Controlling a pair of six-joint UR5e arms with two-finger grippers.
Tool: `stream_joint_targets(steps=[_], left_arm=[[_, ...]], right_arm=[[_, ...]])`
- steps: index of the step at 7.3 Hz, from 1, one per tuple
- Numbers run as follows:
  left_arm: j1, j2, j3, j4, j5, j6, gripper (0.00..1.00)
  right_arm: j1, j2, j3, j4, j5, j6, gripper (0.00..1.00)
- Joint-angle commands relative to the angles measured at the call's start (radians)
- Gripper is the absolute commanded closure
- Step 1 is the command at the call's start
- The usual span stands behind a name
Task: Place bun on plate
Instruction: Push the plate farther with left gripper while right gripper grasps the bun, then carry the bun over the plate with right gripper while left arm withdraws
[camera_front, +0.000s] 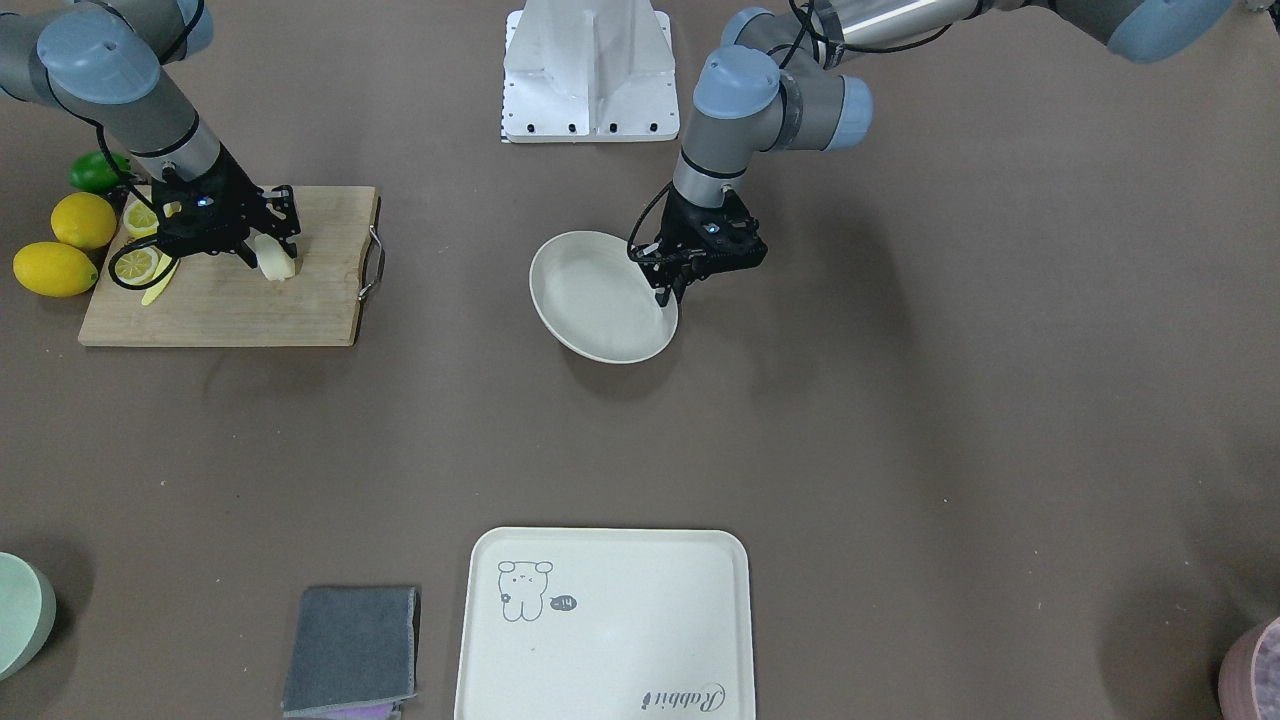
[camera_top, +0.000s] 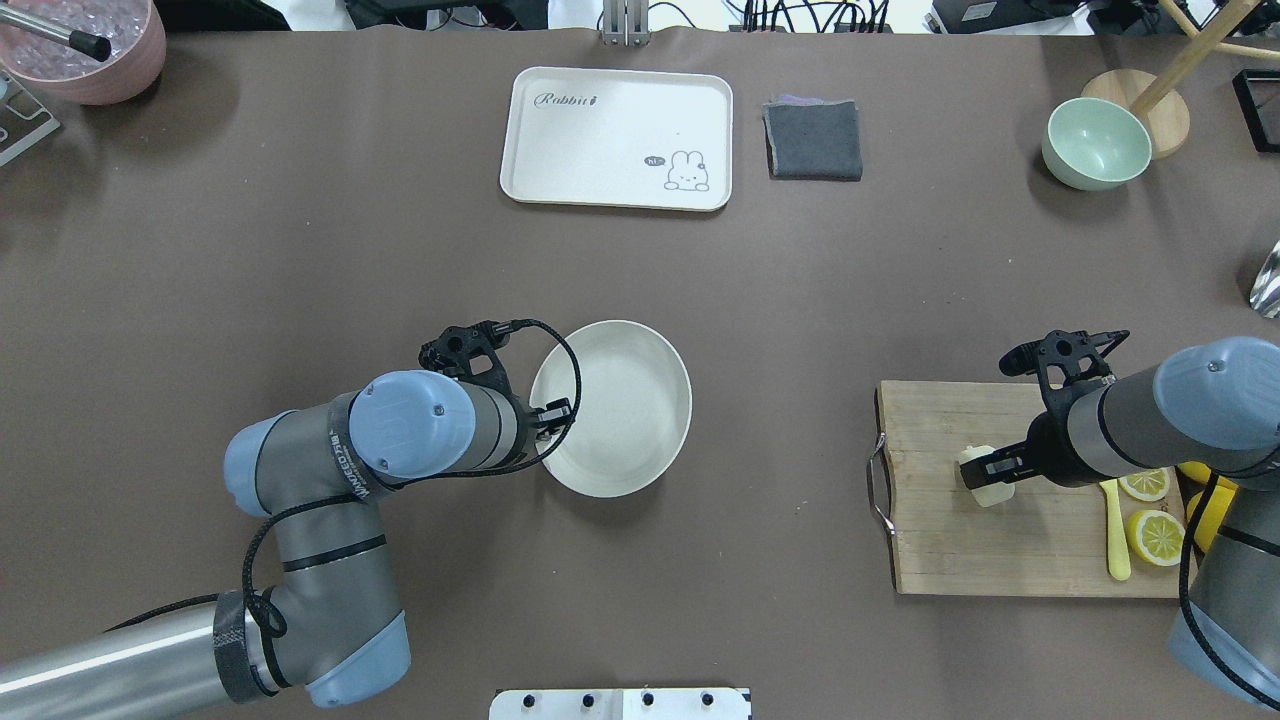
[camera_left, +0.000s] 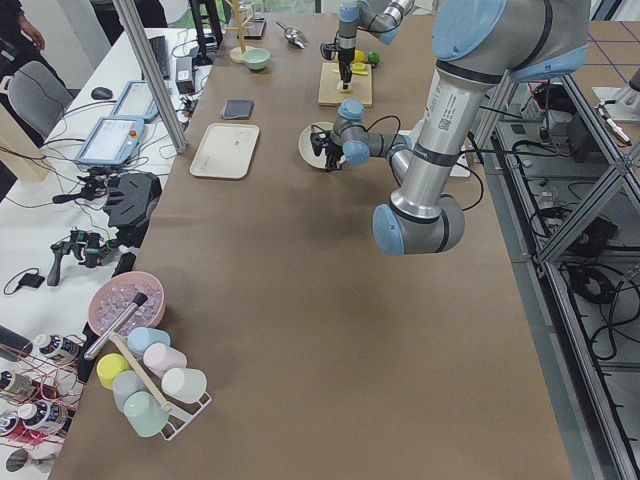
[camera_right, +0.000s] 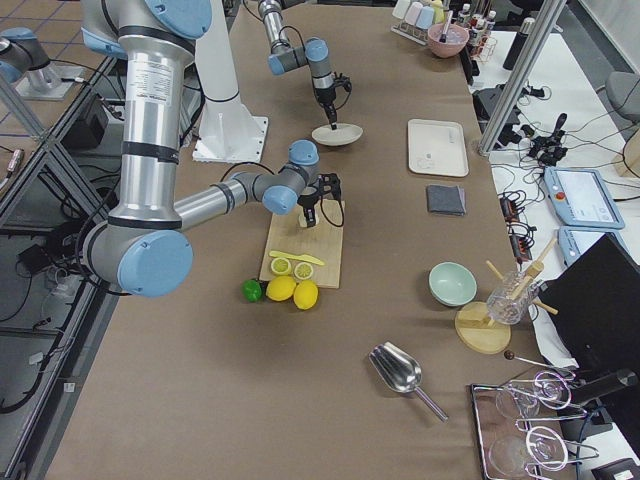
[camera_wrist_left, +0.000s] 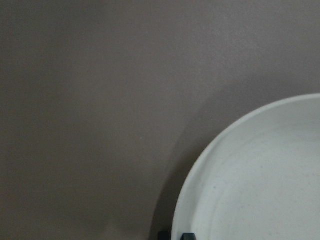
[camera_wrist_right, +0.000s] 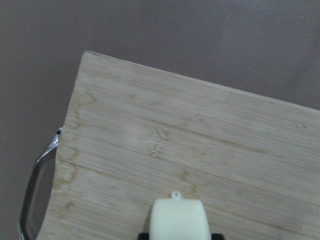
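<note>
The bun, a small pale cream lump, is over the wooden cutting board, near its handle end. My right gripper is closing on it; the right wrist view shows the bun between the two fingertips. Near the table's middle is the plate, round and off-white. My left gripper is shut on its rim on the left side, and the fingertips straddle the rim of the plate in the left wrist view. From the front, the plate looks slightly tilted with a shadow under it.
Lemon slices and a yellow tool lie on the board's right end, with whole lemons and a lime beside it. Far side: a cream tray, a grey cloth, a pale green bowl, a pink bowl.
</note>
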Motion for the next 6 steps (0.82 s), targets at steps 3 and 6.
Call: stream_joint_targets(steps=[3, 6], left_arm=[[-0.036, -0.003, -0.042, 0.002, 0.006, 0.002, 0.02], [-0.126, 0.014, -0.094, 0.014, -0.124, 0.005, 0.02]], right_arm=[[-0.001, 0.001, 0.008, 0.001, -0.004, 0.0, 1.0], [-0.001, 0.011, 0.027, -0.001, -0.006, 0.001, 1.0]])
